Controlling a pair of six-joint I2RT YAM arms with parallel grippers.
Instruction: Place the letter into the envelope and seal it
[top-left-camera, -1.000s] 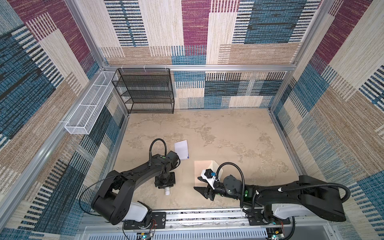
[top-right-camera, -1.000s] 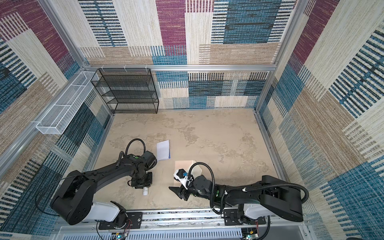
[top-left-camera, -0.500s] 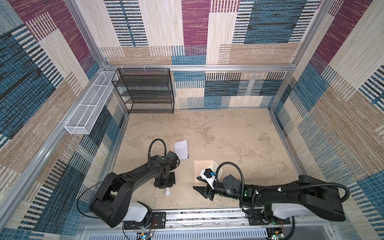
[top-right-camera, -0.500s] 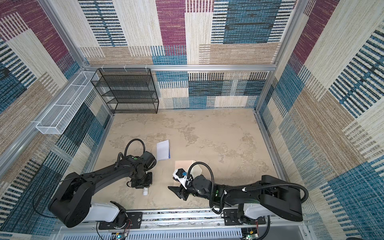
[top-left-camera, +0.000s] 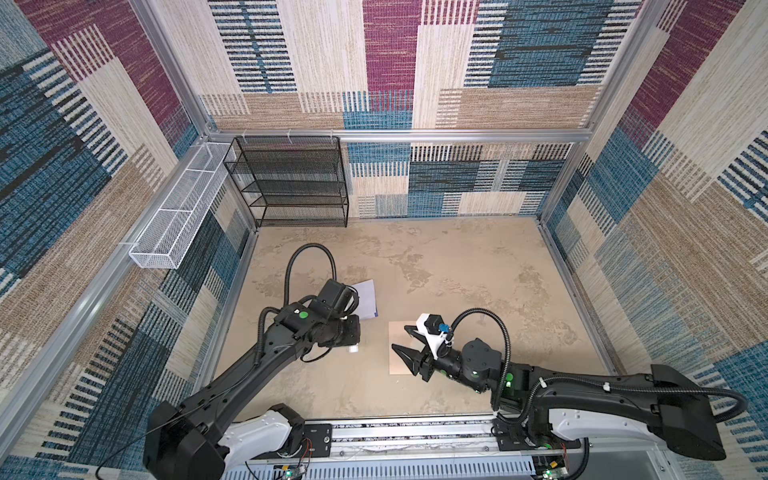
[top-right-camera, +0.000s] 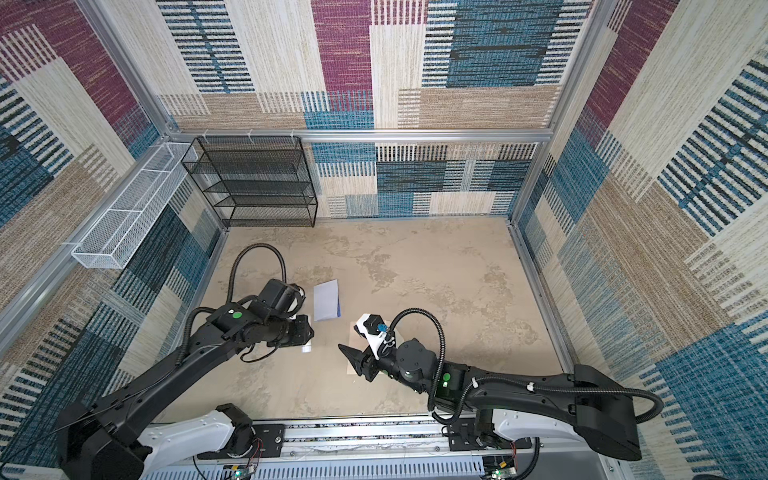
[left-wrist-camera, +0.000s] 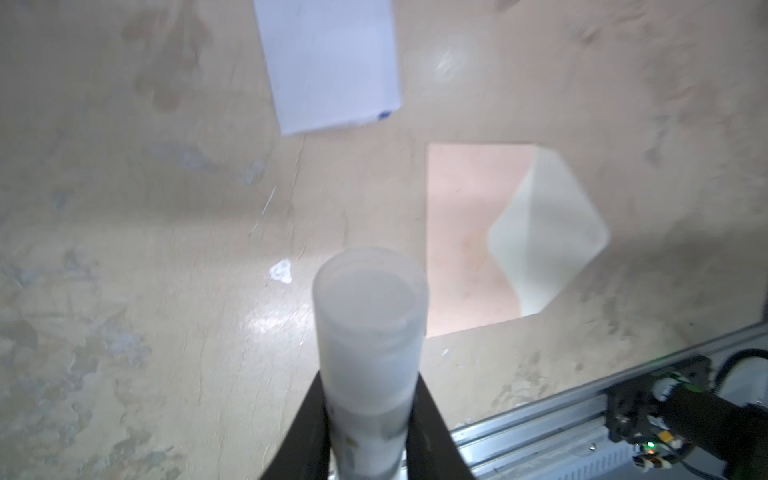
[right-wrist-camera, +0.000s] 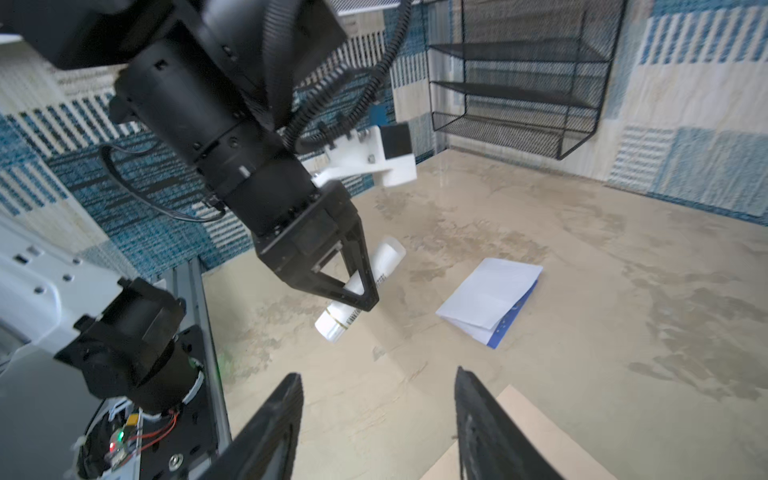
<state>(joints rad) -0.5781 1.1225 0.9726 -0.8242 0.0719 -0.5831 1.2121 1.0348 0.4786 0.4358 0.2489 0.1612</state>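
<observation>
Nearest the rail, right claw (top-left-camera: 400, 337): I am holding it spread wide and empty, hanging over the envelope (left-wrist-camera: 465, 232) at the edge facing my other arm. I cannot tell whether a fingertip is touching paper.
Envelope: it is lying flat on the table (top-left-camera: 457, 270) with the flap (left-wrist-camera: 552, 232) open, pink side up and the pocket empty.
Envelope risk: flat, thin paper is giving me nothing to pinch. A dragging fingertip would likely be sliding or creasing the whole envelope rather than opening its mouth.
Left claw (left-wrist-camera: 370, 386): I am clenching it on the white tube (left-wrist-camera: 370, 299) and carrying it tilted, clear of the table.
Tube risk: I am gripping a smooth, round body around its middle, so it may be swivelling or slipping. If this is glue, touching the flap now would be sealing an empty envelope.
Arms: both claws are working close together, so any crossing reach is risking a knock.
Letter (top-left-camera: 365, 301): it is lying folded, white side up with blue border peeking out, beyond my left claw and apart from the envelope.
Letter risk: only one claw is free. The fold may be springing open and catching at the pocket's mouth.
</observation>
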